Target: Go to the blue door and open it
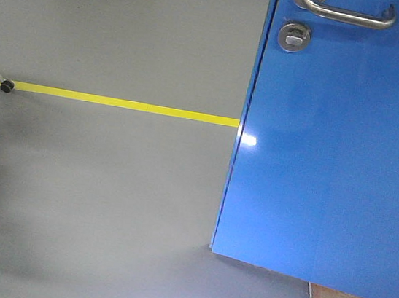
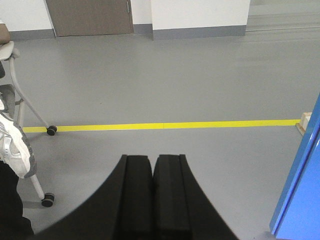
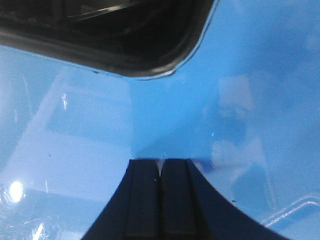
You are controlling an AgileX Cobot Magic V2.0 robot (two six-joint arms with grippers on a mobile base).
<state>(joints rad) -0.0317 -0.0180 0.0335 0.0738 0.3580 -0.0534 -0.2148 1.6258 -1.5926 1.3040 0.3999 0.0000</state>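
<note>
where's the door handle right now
In the front view the metal handle sits at the top right, on the blue door, directly above the round lock. The yellow floor line runs off to its lower left.

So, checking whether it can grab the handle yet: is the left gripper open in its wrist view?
No, the left gripper has its two black fingers pressed together with nothing between them.

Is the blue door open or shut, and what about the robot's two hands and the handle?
blue door: ajar, its edge swung clear of the floor beyond
lever handle: level, nothing touching it
left gripper: shut, empty
right gripper: shut, empty, tips close against the door
</note>
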